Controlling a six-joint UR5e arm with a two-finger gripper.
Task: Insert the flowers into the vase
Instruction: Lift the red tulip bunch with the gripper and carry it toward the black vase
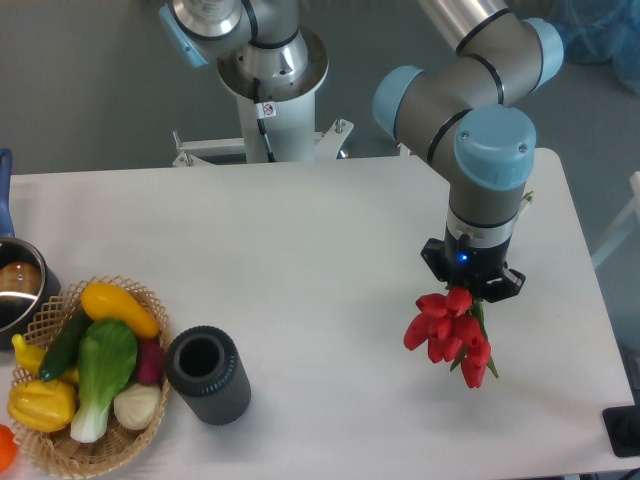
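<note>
The flowers (449, 334), a bunch of red tulip buds with green stems, stick out from under my gripper (470, 288) at the right side of the white table. The gripper points straight down, and the wrist hides its fingers and most of the stems. It appears shut on the stems. The vase (208, 375), a short dark ribbed cylinder with an open round mouth, stands upright near the front left. It is far to the left of the gripper and beside the basket.
A wicker basket (150, 420) with yellow, green and purple toy vegetables sits left of the vase. A metal pot (18, 287) with a blue handle is at the left edge. A black object (624, 432) sits at the front right corner.
</note>
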